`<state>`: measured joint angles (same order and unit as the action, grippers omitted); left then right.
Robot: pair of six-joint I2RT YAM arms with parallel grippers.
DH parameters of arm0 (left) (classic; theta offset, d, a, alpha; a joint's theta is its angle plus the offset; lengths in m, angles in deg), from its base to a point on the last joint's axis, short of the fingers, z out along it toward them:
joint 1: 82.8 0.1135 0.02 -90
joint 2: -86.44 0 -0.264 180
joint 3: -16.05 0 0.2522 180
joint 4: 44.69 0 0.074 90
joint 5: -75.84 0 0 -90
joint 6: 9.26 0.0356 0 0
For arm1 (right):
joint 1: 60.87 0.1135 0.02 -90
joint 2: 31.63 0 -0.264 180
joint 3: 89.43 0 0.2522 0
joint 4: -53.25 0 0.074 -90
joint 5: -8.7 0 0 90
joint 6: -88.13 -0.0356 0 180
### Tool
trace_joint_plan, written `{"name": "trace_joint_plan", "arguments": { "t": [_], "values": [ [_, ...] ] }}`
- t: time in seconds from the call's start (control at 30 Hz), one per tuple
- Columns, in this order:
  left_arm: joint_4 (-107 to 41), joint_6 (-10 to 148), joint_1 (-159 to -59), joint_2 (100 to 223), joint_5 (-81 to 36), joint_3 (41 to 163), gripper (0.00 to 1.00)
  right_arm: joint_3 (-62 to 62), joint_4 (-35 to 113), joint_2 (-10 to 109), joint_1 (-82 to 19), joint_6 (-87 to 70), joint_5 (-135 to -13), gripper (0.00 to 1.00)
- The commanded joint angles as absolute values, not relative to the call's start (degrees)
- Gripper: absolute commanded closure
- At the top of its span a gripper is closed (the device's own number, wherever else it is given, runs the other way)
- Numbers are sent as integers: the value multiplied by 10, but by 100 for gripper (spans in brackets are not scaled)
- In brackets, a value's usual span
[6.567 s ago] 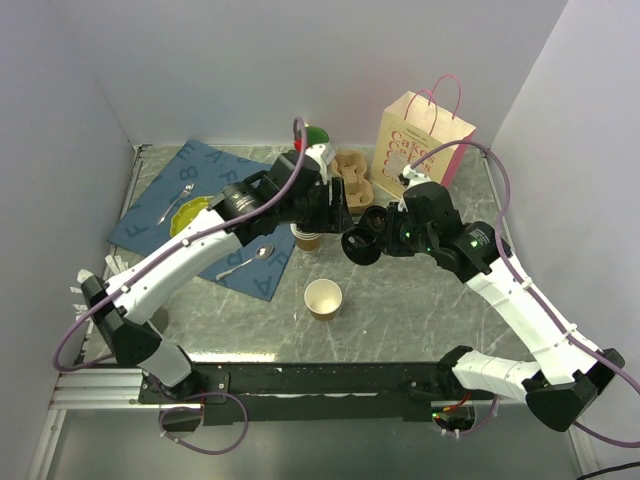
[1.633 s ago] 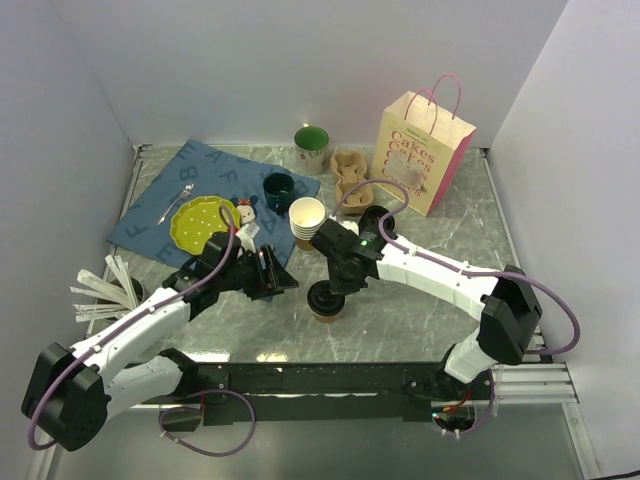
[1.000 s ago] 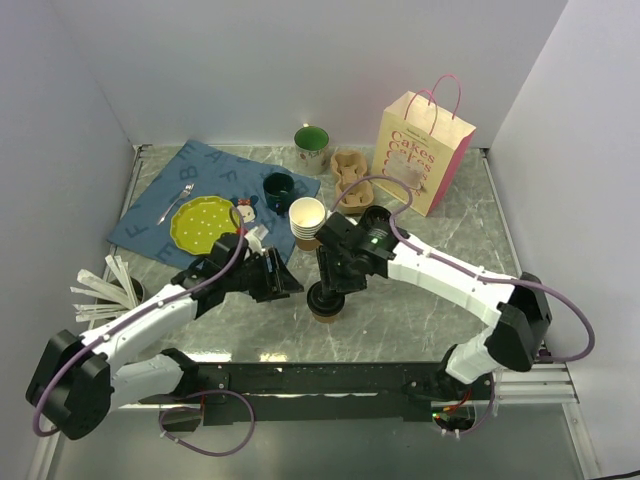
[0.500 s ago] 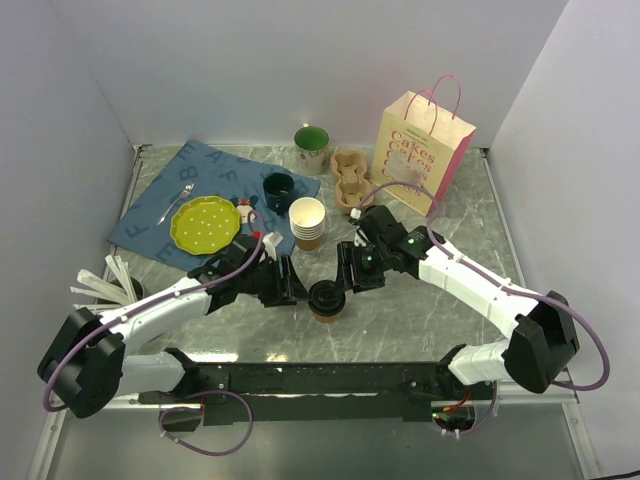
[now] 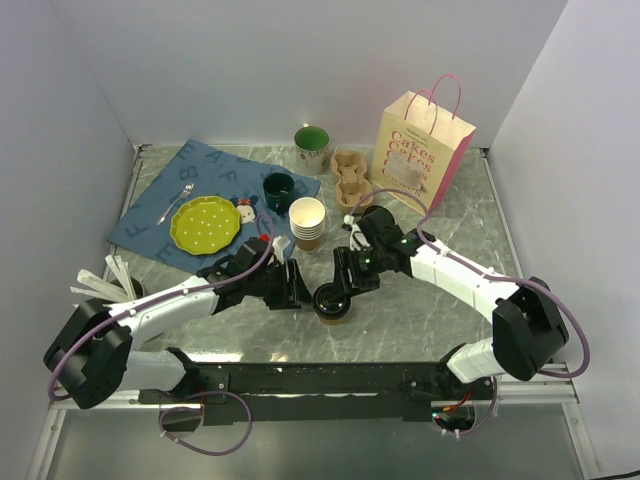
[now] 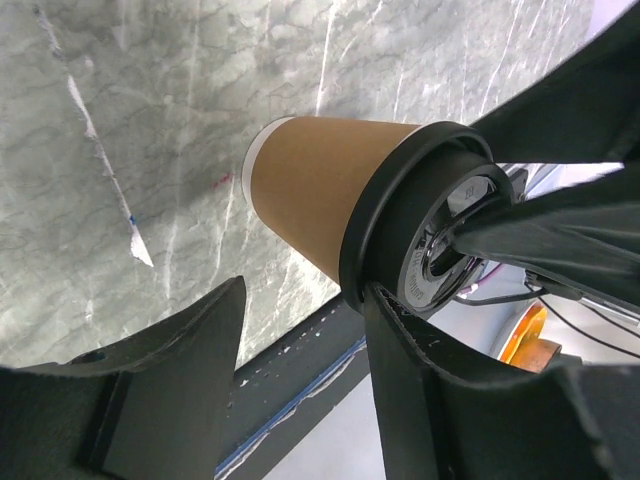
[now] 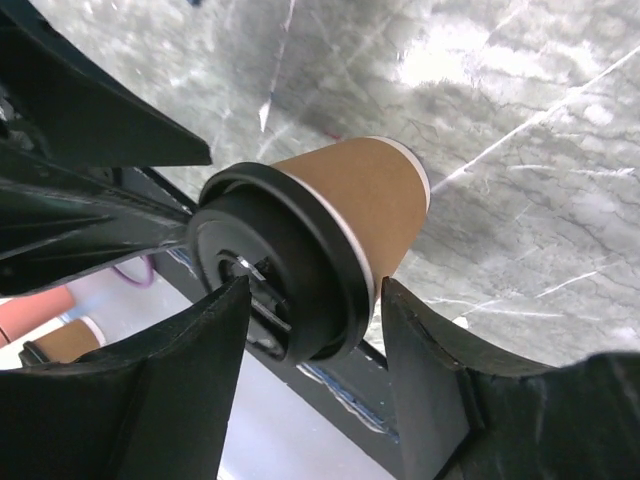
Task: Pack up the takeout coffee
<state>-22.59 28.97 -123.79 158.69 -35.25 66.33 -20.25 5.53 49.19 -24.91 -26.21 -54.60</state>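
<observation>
The takeout coffee [image 5: 331,302] stands upright on the marble table [image 5: 420,320], caught between two arms. It sits just off the fingertips of the left gripper [image 5: 298,285], whose fingers are spread. In the left wrist view the black lid rim lies against one finger [image 6: 400,360], with a gap to the other. The right gripper [image 5: 343,278] faces it from the opposite side, fingers also spread to flank the lid; whether they touch it I cannot tell. Just beyond both grippers stands a stack of lidless cups [image 5: 307,222]. Farther beyond the right gripper are a pulp carrier [image 5: 351,178] and a paper bag [image 5: 420,152].
</observation>
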Motion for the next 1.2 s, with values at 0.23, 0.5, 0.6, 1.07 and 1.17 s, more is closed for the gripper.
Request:
{"name": "trace_joint_plan", "arguments": {
  "t": [0.23, 0.5, 0.6, 1.07, 1.17],
  "values": [
    [-218, 280, -1254, 1596, -312, 696, 43, -263, 122, 499, -271, -235, -518, 47],
    [-212, 284, -1254, 1577, -323, 746, 33, -268, 123, 496, -273, -238, -520, 48],
    [-253, 278, -1254, 1581, -347, 736, 30, -267, 122, 497, -274, -238, -520, 48],
    [-264, 302, -1279, 1646, -323, 724, 38, -247, 110, 494, -277, -238, -517, 48],
    [-261, 309, -1279, 1642, -320, 717, 38, -246, 107, 490, -283, -238, -511, 47]
  ]
}}
